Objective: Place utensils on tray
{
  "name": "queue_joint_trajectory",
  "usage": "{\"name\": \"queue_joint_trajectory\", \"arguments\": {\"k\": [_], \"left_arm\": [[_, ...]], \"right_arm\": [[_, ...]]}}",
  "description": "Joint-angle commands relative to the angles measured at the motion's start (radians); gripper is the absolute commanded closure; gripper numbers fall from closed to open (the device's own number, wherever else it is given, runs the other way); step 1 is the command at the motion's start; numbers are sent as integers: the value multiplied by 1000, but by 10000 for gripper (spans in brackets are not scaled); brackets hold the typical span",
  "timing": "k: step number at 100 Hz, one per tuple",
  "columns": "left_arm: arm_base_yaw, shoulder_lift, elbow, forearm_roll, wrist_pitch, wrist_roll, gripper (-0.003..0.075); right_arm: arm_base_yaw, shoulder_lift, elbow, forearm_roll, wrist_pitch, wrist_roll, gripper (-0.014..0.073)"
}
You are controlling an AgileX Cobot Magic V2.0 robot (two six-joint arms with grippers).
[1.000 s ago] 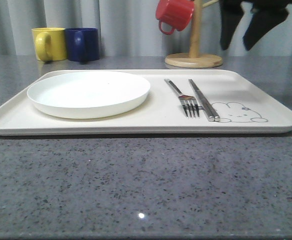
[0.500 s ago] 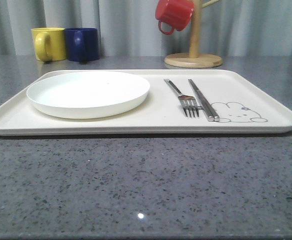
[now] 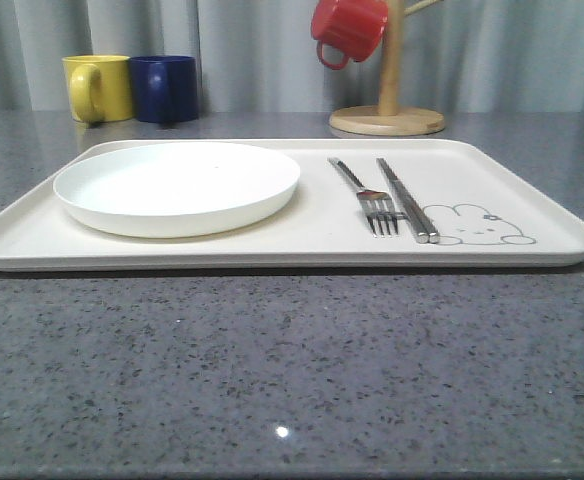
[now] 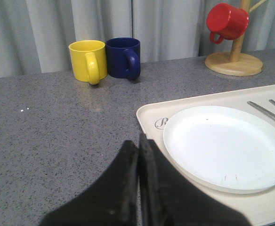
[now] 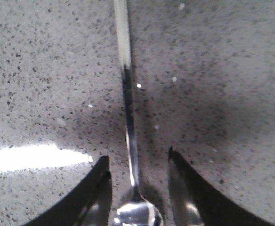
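Note:
The cream tray [image 3: 322,228] lies across the grey counter with a fork [image 3: 373,203] and a pair of flat metal sticks [image 3: 408,202] side by side on its right part, beside the rabbit drawing. In the right wrist view a silver spoon [image 5: 127,108] lies on the speckled counter. My right gripper [image 5: 137,157] is open, one finger on each side of the spoon's neck just above its bowl, and I cannot tell if they touch it. My left gripper [image 4: 139,140] is shut on nothing, hovering by the tray's [image 4: 149,115] near-left corner.
A round white plate [image 3: 177,185] takes up the tray's left half. Behind the tray stand a yellow mug [image 3: 99,87] and a blue mug [image 3: 167,88]. A red mug [image 3: 348,30] hangs on a wooden mug tree [image 3: 388,118] at the back right.
A second ago the dark right gripper hung at the top right of the front view; it has since left that view. Tray, plate, fork and sticks have not moved.

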Motion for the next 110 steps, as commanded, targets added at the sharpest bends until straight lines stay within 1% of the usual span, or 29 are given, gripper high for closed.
{"name": "queue_joint_trajectory", "arguments": {"k": [1, 45, 73, 80, 93, 98, 102, 110], "left_arm": [[-6, 3, -28, -7, -79, 0, 739], [-6, 3, -28, -7, -79, 0, 739], [-6, 3, -28, -7, -79, 0, 739], [-6, 3, -28, -7, -79, 0, 739], [-6, 3, -28, -7, -79, 0, 739], [-6, 3, -28, -7, -79, 0, 739], [-6, 3, -28, -7, -79, 0, 739], [-6, 3, -28, -7, -79, 0, 739]], "right_arm": [[-6, -13, -29, 2, -28, -23, 284], [-6, 67, -29, 6, -26, -25, 284], [-6, 72, -29, 6, -22, -25, 293], [-6, 72, -29, 6, -18, -25, 349], [-6, 72, -29, 8, -22, -24, 533], [-6, 72, -29, 12, -31, -23, 582], [-6, 72, -29, 21, -36, -23, 599], [-6, 68, -29, 44, -45, -23, 599]]}}
